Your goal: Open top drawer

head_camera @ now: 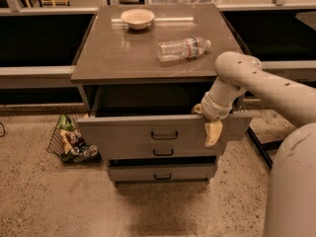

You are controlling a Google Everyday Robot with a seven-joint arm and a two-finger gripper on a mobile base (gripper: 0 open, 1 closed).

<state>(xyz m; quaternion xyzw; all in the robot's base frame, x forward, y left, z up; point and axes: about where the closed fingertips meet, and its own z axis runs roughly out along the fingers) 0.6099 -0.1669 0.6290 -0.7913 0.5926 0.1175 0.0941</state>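
The top drawer [148,132] is the widest grey-brown front with a small black bar handle [164,135]. It stands pulled partly out from under the table top, with a dark gap showing behind its front. My gripper [212,131] hangs over the upper edge of this drawer front, right of the handle. Its pale tip hangs in front of the front face. The two narrower drawer fronts [162,153] [162,174] below sit further back.
On the table top [98,58] lie a white bowl [138,18] at the back and a clear plastic bottle [183,48] on its side at the right. A wire basket of snack packets [72,143] stands on the floor to the left. Dark shelving runs behind.
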